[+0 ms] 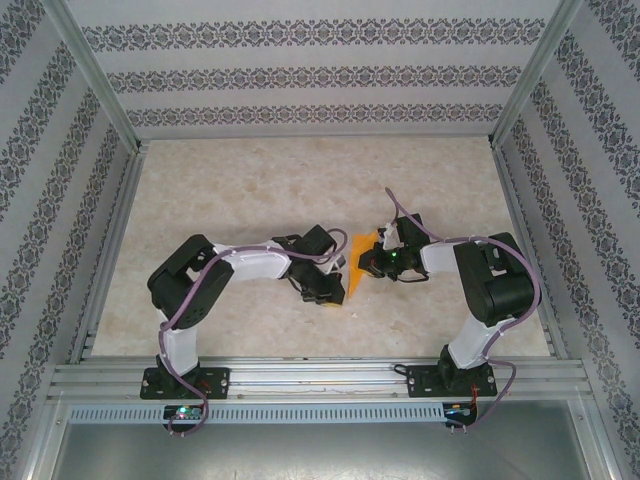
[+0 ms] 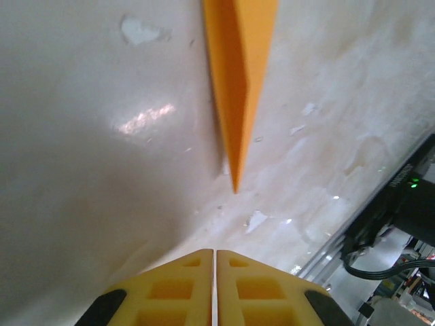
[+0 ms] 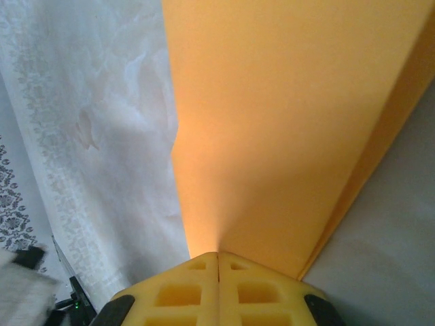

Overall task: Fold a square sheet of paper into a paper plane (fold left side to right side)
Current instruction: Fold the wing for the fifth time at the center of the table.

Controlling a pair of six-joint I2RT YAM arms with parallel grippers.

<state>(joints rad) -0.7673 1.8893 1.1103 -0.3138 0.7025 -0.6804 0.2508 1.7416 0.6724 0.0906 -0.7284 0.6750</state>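
Paper plane (image 1: 357, 247): bright orange, already narrowed to a point, one layer doubled over another along a long edge. It sits at the tips of the right pincer (image 1: 365, 265), over the middle of the counter (image 1: 250, 190).

- Right wrist view: the right pincer (image 3: 217, 272) has its yellow fingers pressed together, and the orange sheet (image 3: 285, 122) spreads out directly from them. I judge it pinched on the paper's edge. The folded layer shows along the sheet's right border.
- The sheet looks tilted up from the pinch. Cannot tell whether the far point touches the counter.
- Left pincer (image 1: 330, 290): across the paper plane from the right pincer, near the pointed end.
- Left wrist view: the left pincer (image 2: 215, 272) is slightly open and empty. The plane's tip (image 2: 238, 81) points toward it, apart, with bare counter (image 2: 102, 170) between.

Risks from here, as judgement:
- The paper is thin and slick, and the pinch takes only an edge. A sideways tug could slip it free and let the fold spring open.
- A left pincer coming down off the crease line would set the left-to-right fold askew, or crumple the tip.
- If one pincer pins the paper while the other drags, the sheet may tear at the pinch.
- With the sheet lifted, the layers could shift against each other unseen.
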